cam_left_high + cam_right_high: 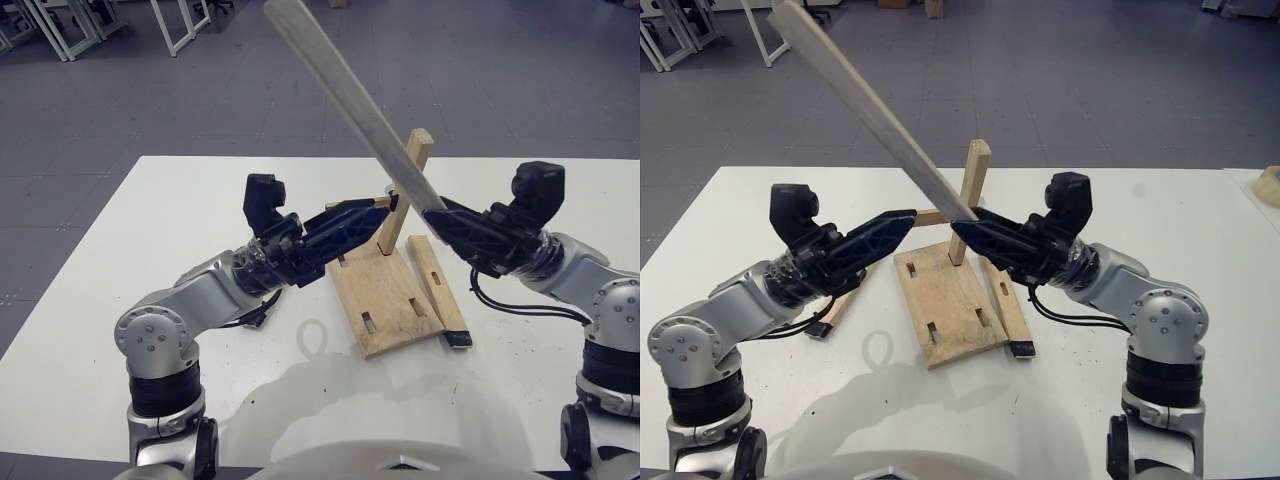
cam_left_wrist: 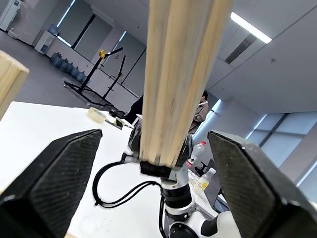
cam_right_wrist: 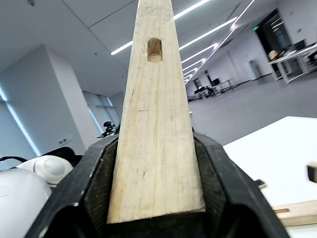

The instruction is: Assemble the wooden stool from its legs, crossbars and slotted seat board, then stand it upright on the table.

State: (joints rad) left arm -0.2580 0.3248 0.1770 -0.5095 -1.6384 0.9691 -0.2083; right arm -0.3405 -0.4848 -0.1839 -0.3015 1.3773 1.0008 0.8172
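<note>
The right gripper [image 1: 432,207] is pinched tight on the lower end of a long wooden leg [image 1: 340,80], high above the seat board [image 1: 385,290]; the leg slants up and away from the board toward the robot's left, and the right wrist view shows a mortise hole in its face. The left gripper [image 1: 902,222] has its fingers spread wide and holds nothing; it hangs over the far left corner of the seat board, its tips well above a short crossbar [image 1: 930,215] that seems to jut from the upright leg [image 1: 975,175].

That upright leg stands in a slot at the far edge of the seat board, which lies flat on the table [image 1: 150,220]; the nearer slots [image 1: 368,322] are open. Another long piece [image 1: 440,285] lies flat along the board's right edge, touching or just beside it; a further piece [image 1: 845,298] lies off the board's left side, partly under the left arm.

As I judge it, the job is at an early stage; one leg is seated and perhaps one crossbar is started. Left to do: seat the held leg in its slot, fit the pieces beside the board, join the crossbars, then turn the stool over and stand it up.
</note>
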